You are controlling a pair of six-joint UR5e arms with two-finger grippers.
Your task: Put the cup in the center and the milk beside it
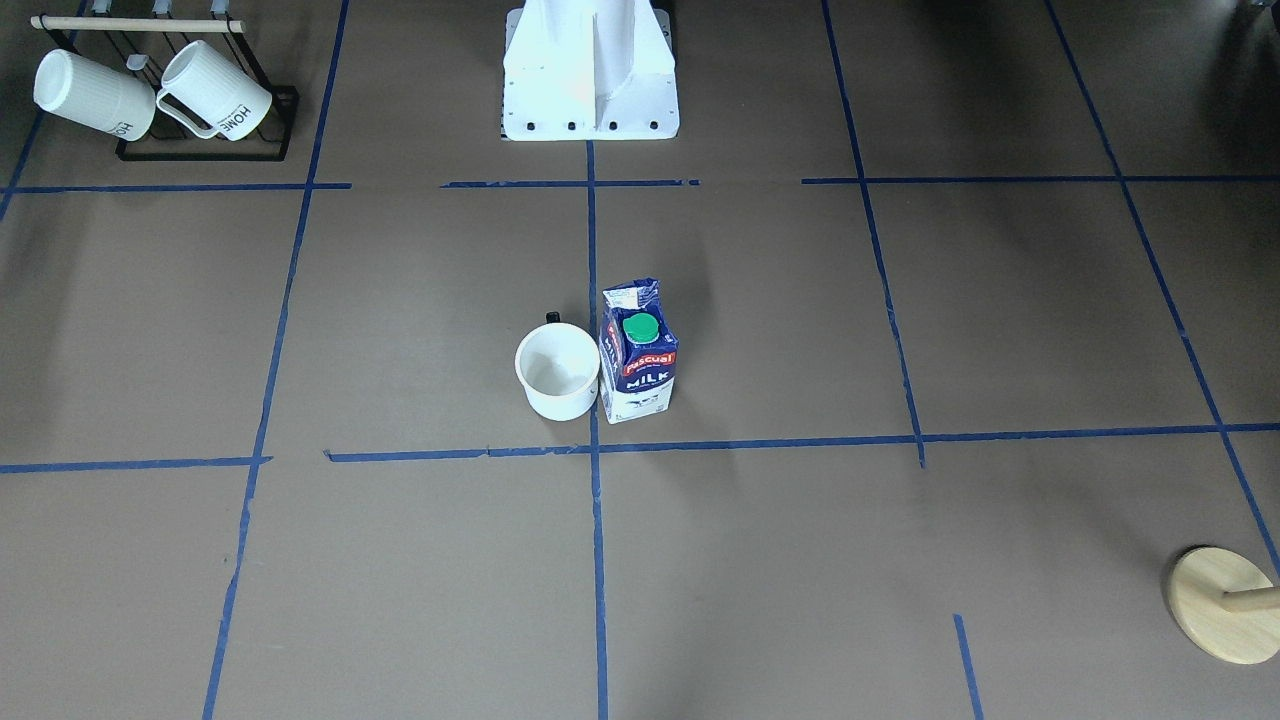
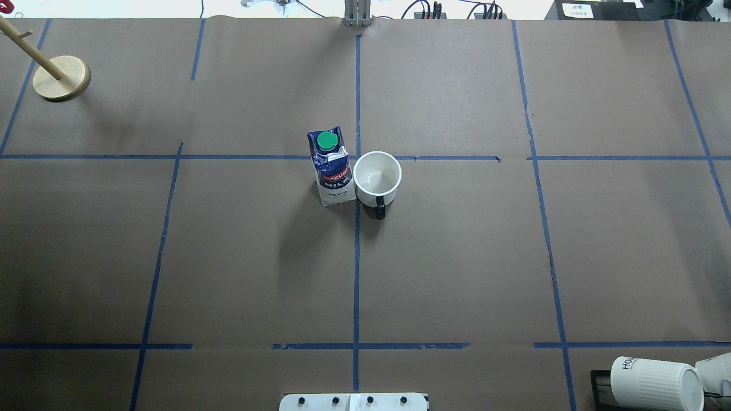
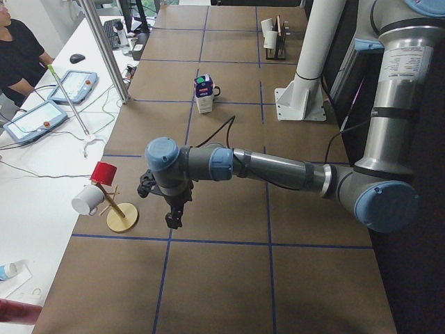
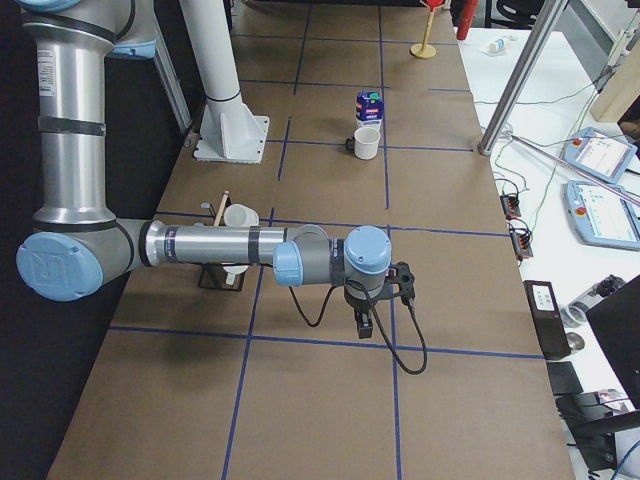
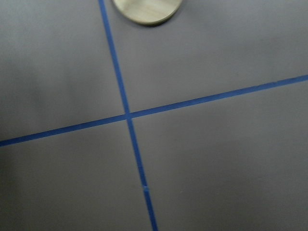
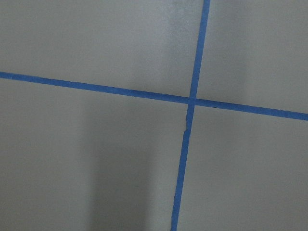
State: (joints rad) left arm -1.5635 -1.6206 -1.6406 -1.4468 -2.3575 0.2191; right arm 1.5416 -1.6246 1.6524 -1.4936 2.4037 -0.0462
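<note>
The cup [image 2: 377, 174] stands upright just on the robot's side of the center [image 2: 357, 157], with its black handle toward the robot's base. The milk [image 2: 332, 171] stands upright just beside it on the robot's left, across the lengthwise tape line. Both pairs of jaws are well apart from them — the left jaws hang over the table [image 2: 457, 257] near a wooden stand [image 3: 122, 217] at its left end, the right jaws over its right end — and both pairs are fully open. The carton reads "Pascual" in red and "MILK" in white; two ribbed mugs [image 1: 215, 95] read "HOME".
</note>
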